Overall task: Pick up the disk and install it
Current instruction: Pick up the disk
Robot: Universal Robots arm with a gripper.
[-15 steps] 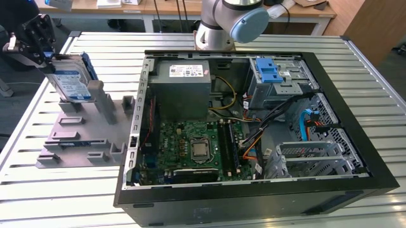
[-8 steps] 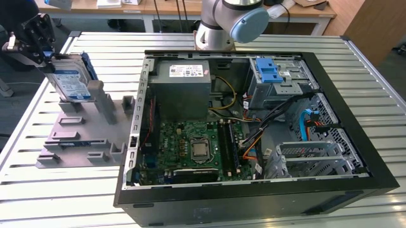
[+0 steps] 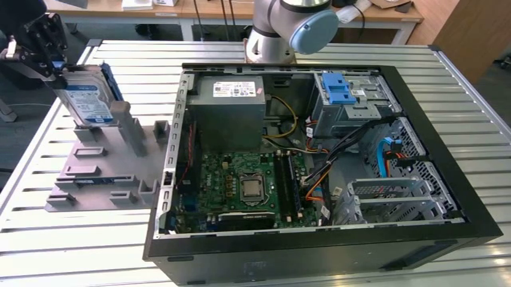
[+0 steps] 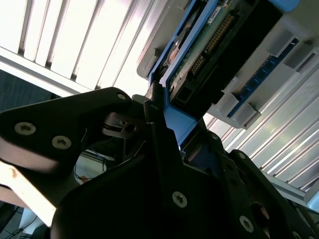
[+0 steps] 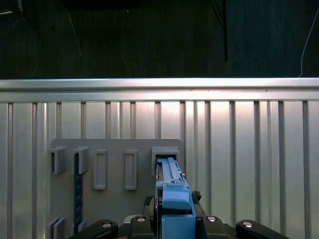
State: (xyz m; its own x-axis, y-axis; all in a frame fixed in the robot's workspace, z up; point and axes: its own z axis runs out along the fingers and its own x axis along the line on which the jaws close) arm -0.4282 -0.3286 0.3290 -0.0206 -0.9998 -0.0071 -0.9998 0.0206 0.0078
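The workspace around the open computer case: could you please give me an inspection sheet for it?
Surface: slatted metal table, with a grey holder on it.
Job's things: the disk stands upright at the holder, outside the open computer case.
Clutter: blue strip in another holder slot.
Grippers: hand shut on the disk's top edge.
Cables: orange cables and blue cables inside the case.
Surroundings: wooden desks behind the arm's base.

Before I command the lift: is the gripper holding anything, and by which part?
The gripper holds the disk by its blue carrier frame, at the upper end, away from the grey holder.
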